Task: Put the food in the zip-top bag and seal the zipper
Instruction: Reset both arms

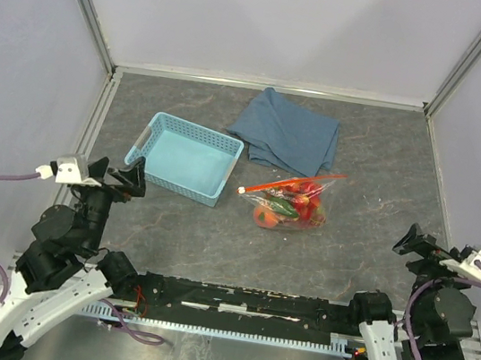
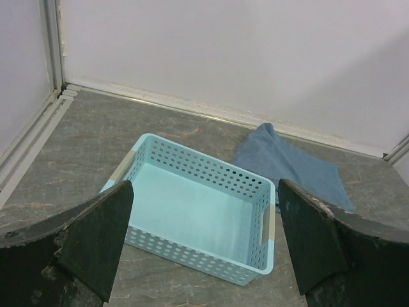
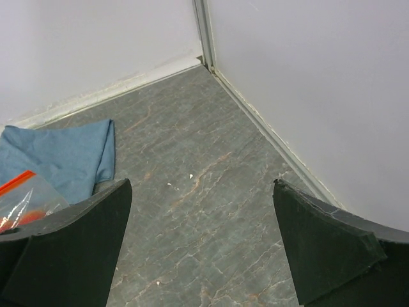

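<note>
The clear zip-top bag (image 1: pixel 293 203) lies on the table right of the basket, with the food (image 1: pixel 291 207) inside it: red, orange and green toy pieces. Its red-orange zipper (image 1: pixel 289 185) runs along the top edge, with a small white slider (image 1: pixel 241 191) at the left end. A corner of the bag (image 3: pixel 25 199) shows at the left of the right wrist view. My left gripper (image 1: pixel 132 175) hovers at the left, near the basket's left end, open and empty. My right gripper (image 1: pixel 414 241) is pulled back at the right, open with nothing between its fingers.
An empty light blue basket (image 1: pixel 188 158) (image 2: pixel 204 208) stands left of the bag. A folded blue cloth (image 1: pixel 286 132) (image 2: pixel 291 166) (image 3: pixel 61 157) lies behind the bag. White walls with metal rails (image 1: pixel 273 85) close the table on three sides.
</note>
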